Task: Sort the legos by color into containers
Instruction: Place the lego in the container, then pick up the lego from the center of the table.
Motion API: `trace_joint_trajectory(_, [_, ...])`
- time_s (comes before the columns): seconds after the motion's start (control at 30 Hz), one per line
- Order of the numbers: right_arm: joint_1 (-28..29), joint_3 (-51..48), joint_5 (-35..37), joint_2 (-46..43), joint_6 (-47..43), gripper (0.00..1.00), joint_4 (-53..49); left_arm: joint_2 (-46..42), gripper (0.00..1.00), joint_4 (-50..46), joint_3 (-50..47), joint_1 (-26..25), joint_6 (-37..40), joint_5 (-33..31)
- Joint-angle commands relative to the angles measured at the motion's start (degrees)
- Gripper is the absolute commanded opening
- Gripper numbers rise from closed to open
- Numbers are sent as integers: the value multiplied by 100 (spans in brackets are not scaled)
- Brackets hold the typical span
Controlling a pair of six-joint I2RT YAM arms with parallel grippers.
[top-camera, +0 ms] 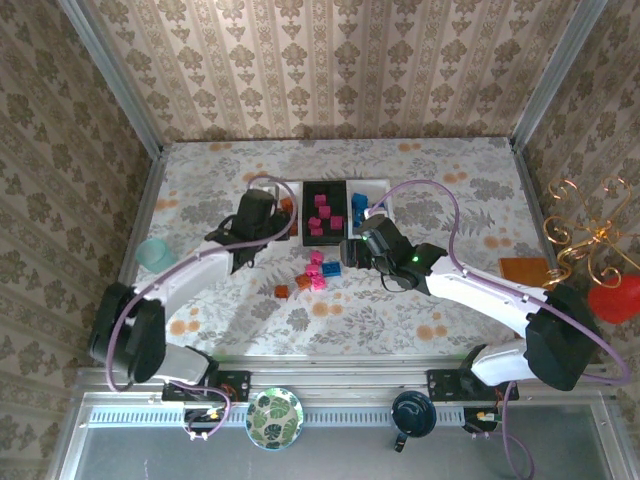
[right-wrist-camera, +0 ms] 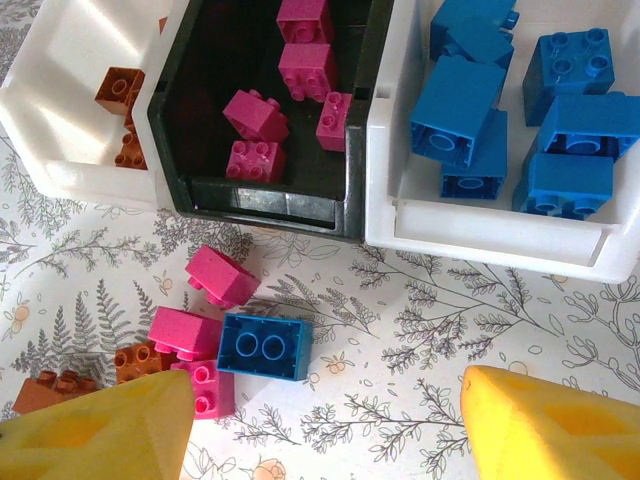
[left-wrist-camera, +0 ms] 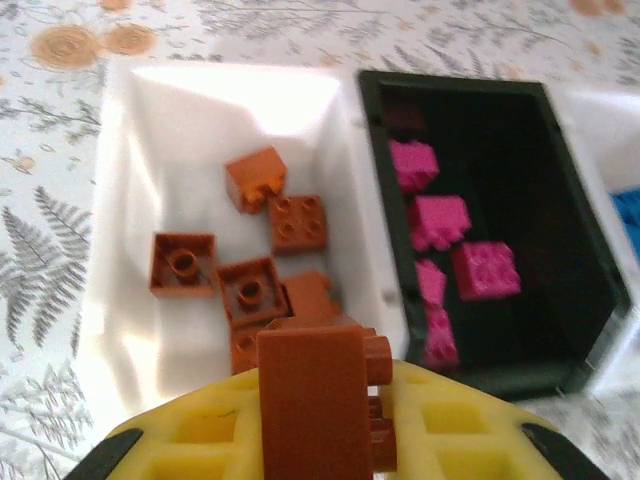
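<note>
Flowered tablecloth (top-camera: 450,300). Left gripper (left-wrist-camera: 320,445) pinching orange-brown brick (left-wrist-camera: 310,385) at bottom centre, over left white tray (left-wrist-camera: 110,200) of matching bricks: drop-off step, calling for release. Right gripper (right-wrist-camera: 325,420) spread above loose blue brick (right-wrist-camera: 262,346), lower left.

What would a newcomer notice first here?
Three joined plastic trays sit mid-table: orange-brown bricks in the left white tray, pink bricks in the black tray, blue bricks in the right. The left claw grips another orange-brown brick over that left tray; the open right claw hovers above loose bricks.
</note>
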Motion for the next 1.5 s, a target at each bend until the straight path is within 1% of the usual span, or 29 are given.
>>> trace_joint_trajectory(0.0, [69,-92,-40,9,54,72,-72,656,18,-127,390,257,125,137])
trace_joint_trajectory(0.13, [122,-158,-321,16,-80,72,-55,1351,19,-228,1008,350,135,291])
trace_joint_trajectory(0.2, [203,-189,-561,33,-217,72,36,1612,22,-321,1283,350,136,335])
trace_joint_trajectory(0.23, [230,-191,-642,48,-263,72,54,1677,26,-356,1377,350,131,361])
trace_joint_trajectory(0.27, [282,-174,-728,85,-333,72,89,1719,32,-376,1448,520,89,401])
trace_joint_trajectory(0.37, [426,-89,-943,256,-525,73,134,1551,50,-297,1458,542,-34,571])
trace_joint_trajectory(0.5, [723,107,-1148,611,-784,73,239,914,63,-184,1230,535,-154,778])
trace_joint_trajectory(0.63, [1046,423,-1209,1024,-1080,73,277,-27,69,-166,754,498,-241,910])
trace_joint_trajectory(0.77, [1370,944,-1205,1645,-1261,73,188,-1246,76,-222,-117,421,-299,761])
trace_joint_trajectory(0.83, [1501,1218,-884,1933,-1257,72,103,-1850,79,-355,-580,420,-363,637])
trace_joint_trajectory(0.93, [1484,1591,-432,2312,-1010,70,-77,-2725,81,-640,-1236,421,-478,478])
trace_joint_trajectory(1.0, [1359,1813,-110,2547,-649,69,-305,-3270,82,-804,-1659,423,-578,447])
trace_joint_trajectory(1.1, [1183,1952,20,2757,-91,71,-403,-3940,84,-1027,-2124,420,-732,387])
trace_joint_trajectory(1.13, [1184,1993,77,2812,3,71,-400,-4077,85,-1071,-2257,420,-772,363])
trace_joint_trajectory(1.2, [1205,2165,236,2969,182,70,-529,-4391,91,-1137,-2492,421,-827,319])
trace_joint_trajectory(1.33, [1217,2322,590,3202,382,67,-693,-4656,92,-1327,-2692,420,-849,269])
trace_joint_trajectory(1.47, [1214,2449,637,3350,439,62,-699,-4684,93,-1362,-2776,425,-865,290])
